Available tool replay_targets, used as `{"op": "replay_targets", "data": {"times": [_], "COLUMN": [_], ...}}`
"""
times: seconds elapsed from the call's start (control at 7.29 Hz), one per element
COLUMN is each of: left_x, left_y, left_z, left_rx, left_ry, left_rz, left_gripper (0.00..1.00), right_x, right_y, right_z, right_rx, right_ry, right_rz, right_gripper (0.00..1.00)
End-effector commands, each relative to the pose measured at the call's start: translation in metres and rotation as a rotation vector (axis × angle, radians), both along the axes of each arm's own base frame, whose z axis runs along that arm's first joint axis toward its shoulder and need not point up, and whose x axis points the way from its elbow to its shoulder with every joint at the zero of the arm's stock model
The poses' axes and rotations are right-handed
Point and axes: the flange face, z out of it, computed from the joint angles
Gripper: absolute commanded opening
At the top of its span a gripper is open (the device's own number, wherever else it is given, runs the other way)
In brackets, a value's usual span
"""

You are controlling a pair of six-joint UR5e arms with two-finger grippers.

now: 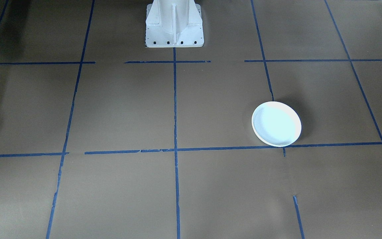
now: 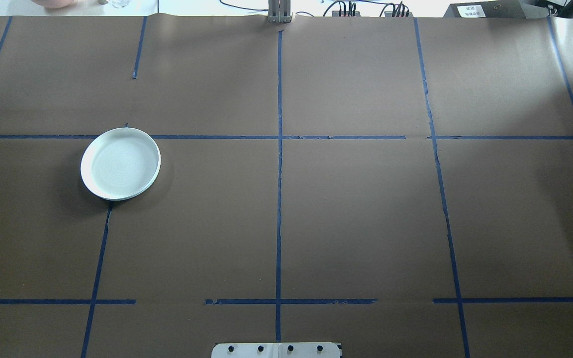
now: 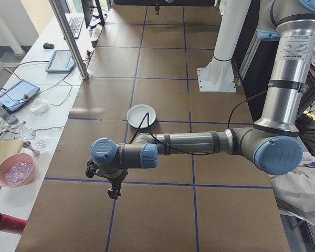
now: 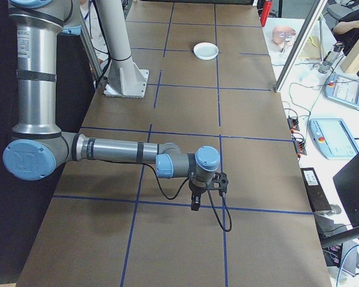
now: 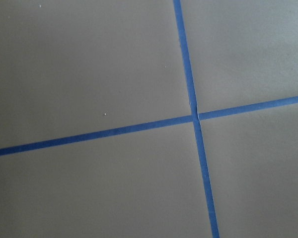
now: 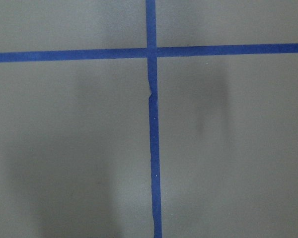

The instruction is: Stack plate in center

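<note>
Waiting out on the robot's left side of the brown-papered table, a lone white plate sits where two blue tape lines meet, well apart from the centre cross and from both arms. No second plate shows in any view, so what it stacks onto is unclear.

The left gripper hangs above the table, pointing down, seen only from the side cam; can't tell if its claw is spread or pressed together. Same for the right gripper at the far end: can't tell. Both wrist cams show only bare paper and tape crossings, no fingers in shot.

Risks, as I judge them: the plate is shallow with a low rim, so a two-finger pinch on the edge may slip or tip it. The paper could snag or wrinkle if fingers scrape under the rim. The left arm's loose cable might drag across the plate on approach. With no visible centre marker besides tape, placement could land off-centre.
</note>
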Motion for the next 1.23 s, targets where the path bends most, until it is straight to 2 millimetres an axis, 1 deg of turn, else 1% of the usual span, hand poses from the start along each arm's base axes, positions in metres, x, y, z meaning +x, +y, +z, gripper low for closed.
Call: {"op": "replay_targets", "data": {"times": [0.0, 0.55, 1.1], "left_x": [-0.0001, -0.0001, 0.0], "left_y": [-0.0034, -0.0029, 0.0026], "left_z": [-0.0046, -0.0053, 0.0024], "left_rx": [0.033, 0.034, -0.022], "left_ry": [-0.001, -0.001, 0.001], "left_rz": [-0.001, -0.002, -0.038], "left_gripper": [1.0, 1.0, 1.0], "right_x": [0.0001, -0.0006, 0.0001], "right_y": [-0.0001, 0.0001, 0.0], "right_z": [-0.0005, 0.0002, 0.0002], "right_rx": [0.001, 0.0, 0.0], "right_ry": [0.0, 0.0, 0.0], "right_rz": [0.0, -0.001, 0.0], "right_gripper": [1.0, 1.0, 1.0]}}
